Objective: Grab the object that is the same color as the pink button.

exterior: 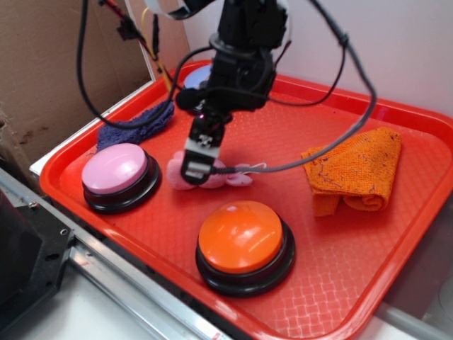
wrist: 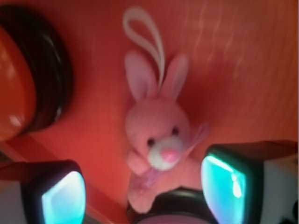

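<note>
The object, a small pink plush bunny (exterior: 212, 176) (wrist: 156, 140) with a white snout and a white string loop, lies on the red tray (exterior: 340, 241) between the buttons. My gripper (exterior: 198, 157) (wrist: 142, 193) hangs right over it, open, with the plush's lower body between the two teal-lit fingers (wrist: 224, 182) and gaps on both sides. The pink button (exterior: 117, 170), a light pink dome on a black base, stands at the tray's left, just left of the plush; its black rim (wrist: 173, 200) peeks into the bottom of the wrist view.
An orange domed button (exterior: 242, 237) (wrist: 18, 84) stands at the tray's front middle. A folded orange cloth (exterior: 357, 170) lies to the right, a dark blue cloth (exterior: 134, 124) at the back left. A lavender-blue button (exterior: 199, 76) shows behind the arm. Cardboard stands on the left.
</note>
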### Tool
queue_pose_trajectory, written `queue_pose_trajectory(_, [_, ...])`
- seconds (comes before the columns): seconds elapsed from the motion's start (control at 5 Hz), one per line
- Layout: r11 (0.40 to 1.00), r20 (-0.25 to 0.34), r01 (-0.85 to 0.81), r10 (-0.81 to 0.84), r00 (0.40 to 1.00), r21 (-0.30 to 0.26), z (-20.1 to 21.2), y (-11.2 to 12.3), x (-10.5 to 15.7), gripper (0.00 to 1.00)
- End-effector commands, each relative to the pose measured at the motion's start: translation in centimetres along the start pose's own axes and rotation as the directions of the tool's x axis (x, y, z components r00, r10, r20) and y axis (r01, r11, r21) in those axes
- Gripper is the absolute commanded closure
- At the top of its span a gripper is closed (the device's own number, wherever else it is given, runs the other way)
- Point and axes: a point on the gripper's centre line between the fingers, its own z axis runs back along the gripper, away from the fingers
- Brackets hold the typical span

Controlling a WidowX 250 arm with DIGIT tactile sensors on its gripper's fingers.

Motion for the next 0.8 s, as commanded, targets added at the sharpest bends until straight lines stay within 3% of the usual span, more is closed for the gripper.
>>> queue_pose_trajectory(0.0, [0.998,0.038,-0.066,0.066,0.997,0.018,-0.8,0.1,-0.3,0.00])
queue_pose_trajectory(0.2, [0.996,0.037,-0.090,0.090,0.995,0.007,-1.2,0.7,0.3,0.00])
queue_pose_trajectory(0.4, [0.994,-0.040,-0.111,0.111,0.993,-0.004,-3.0,0.7,0.5,0.00])
queue_pose_trajectory(0.6, [0.984,-0.057,-0.175,0.173,0.983,-0.031,-4.3,0.3,0.4,0.90])
